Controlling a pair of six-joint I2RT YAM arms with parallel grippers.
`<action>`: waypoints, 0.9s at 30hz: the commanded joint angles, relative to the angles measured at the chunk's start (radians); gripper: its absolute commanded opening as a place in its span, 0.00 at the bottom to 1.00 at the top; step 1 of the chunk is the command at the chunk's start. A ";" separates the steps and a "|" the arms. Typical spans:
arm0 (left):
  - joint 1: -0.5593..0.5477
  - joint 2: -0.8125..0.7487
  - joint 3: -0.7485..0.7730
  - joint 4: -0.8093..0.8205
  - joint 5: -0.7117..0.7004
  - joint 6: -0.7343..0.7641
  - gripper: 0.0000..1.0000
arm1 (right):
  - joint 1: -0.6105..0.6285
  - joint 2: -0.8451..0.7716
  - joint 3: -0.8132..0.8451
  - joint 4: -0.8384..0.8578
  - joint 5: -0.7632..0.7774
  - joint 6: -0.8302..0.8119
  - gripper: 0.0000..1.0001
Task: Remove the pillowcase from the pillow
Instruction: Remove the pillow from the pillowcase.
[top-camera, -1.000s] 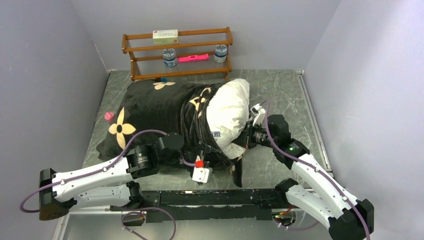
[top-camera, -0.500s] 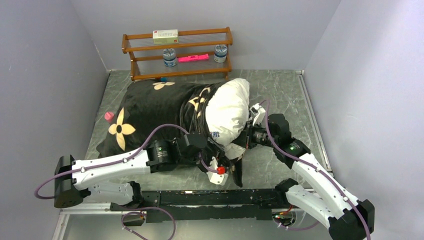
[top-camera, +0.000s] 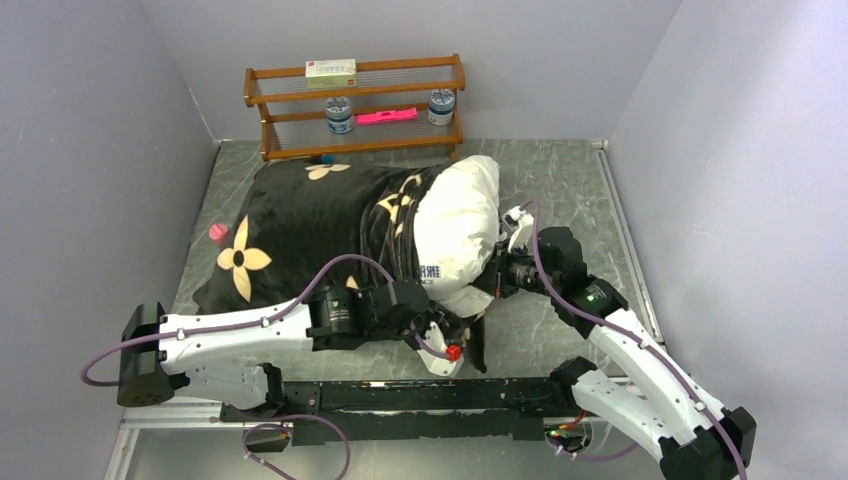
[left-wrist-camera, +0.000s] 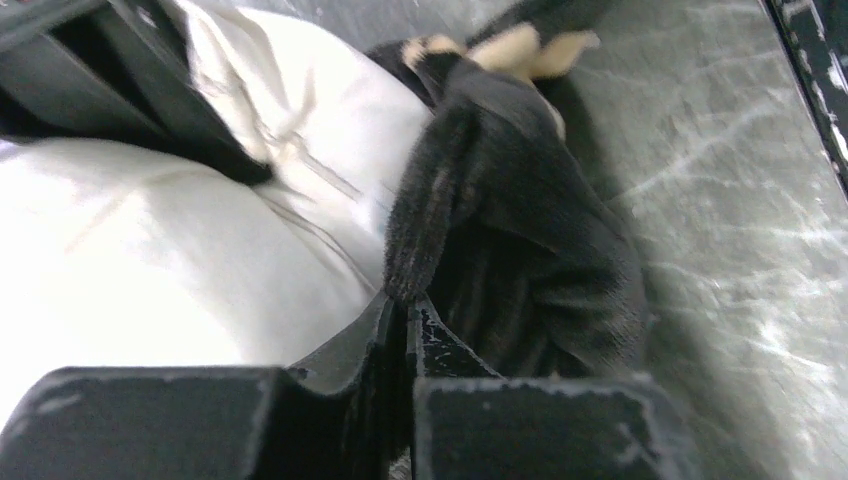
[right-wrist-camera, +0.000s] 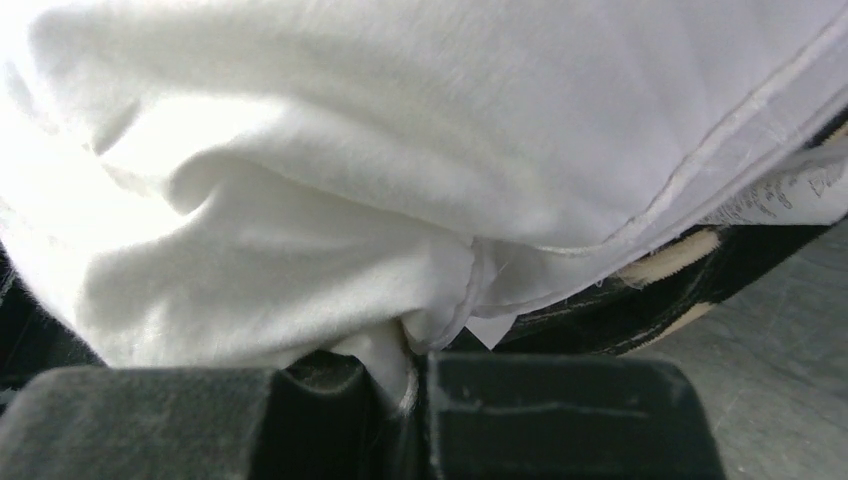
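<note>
The black pillowcase (top-camera: 300, 215) with tan flower prints covers the left part of the white pillow (top-camera: 460, 215), whose right end sticks out bare. The cover's open edge is bunched across the pillow's middle and hangs down at the front. My left gripper (top-camera: 455, 325) is at that front edge. In the left wrist view it (left-wrist-camera: 405, 305) is shut on a fold of the black pillowcase (left-wrist-camera: 500, 220), beside the pillow (left-wrist-camera: 150, 260). My right gripper (top-camera: 490, 282) is at the pillow's near right corner, shut (right-wrist-camera: 410, 360) on a pinch of white pillow (right-wrist-camera: 350, 150) fabric.
A wooden two-tier shelf (top-camera: 355, 105) stands against the back wall with a box, two jars and a pink item. A small pink object (top-camera: 217, 232) lies by the pillowcase's left side. Grey walls close in left and right. Bare marble tabletop (top-camera: 570, 180) lies right of the pillow.
My left gripper has turned and dipped a little at the front of the pillow and has gone from open to shut on the pillowcase edge. The right gripper kept its hold.
</note>
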 joint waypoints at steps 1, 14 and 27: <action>-0.006 -0.045 0.004 -0.127 -0.072 -0.034 0.06 | -0.003 -0.035 0.111 0.082 0.113 -0.021 0.00; -0.006 -0.117 -0.107 -0.183 -0.116 -0.132 0.05 | -0.004 -0.066 0.309 -0.059 0.401 -0.064 0.00; -0.006 -0.132 -0.213 -0.196 -0.248 -0.204 0.05 | -0.004 -0.105 0.413 -0.125 0.613 -0.088 0.00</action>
